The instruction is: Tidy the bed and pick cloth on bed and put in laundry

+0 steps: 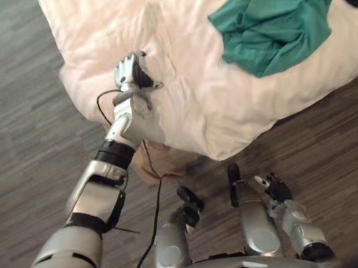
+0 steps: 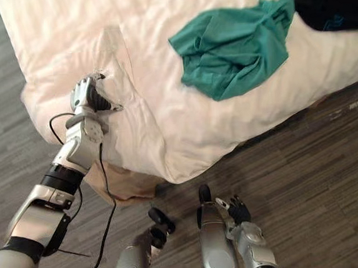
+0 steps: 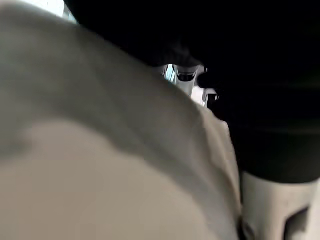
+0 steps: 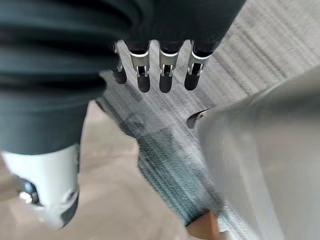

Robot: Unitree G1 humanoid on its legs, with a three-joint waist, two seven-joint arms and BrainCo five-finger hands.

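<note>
- My left hand (image 1: 131,72) lay on the white duvet (image 1: 220,105), near the corner of the bed (image 2: 45,33) closest to me.
- Its fingers (image 2: 86,87) were still mostly open on the duvet, just starting to close, and did not yet hold it. A long crease ran from the hand away up the bed.
- In the left wrist view the white cloth pressed close against the hand.
- The green cloth (image 1: 273,25) lay crumpled on top of the duvet, further up the bed and to my right. It was well apart from my left hand and touched neither hand.
- The near duvet corner hung over the bed edge, above the grey plank floor (image 1: 12,92).
- My right hand (image 1: 278,191) hung low at my side over the floor. Its fingers (image 4: 143,75) were straight and relaxed, and it held nothing.
</note>
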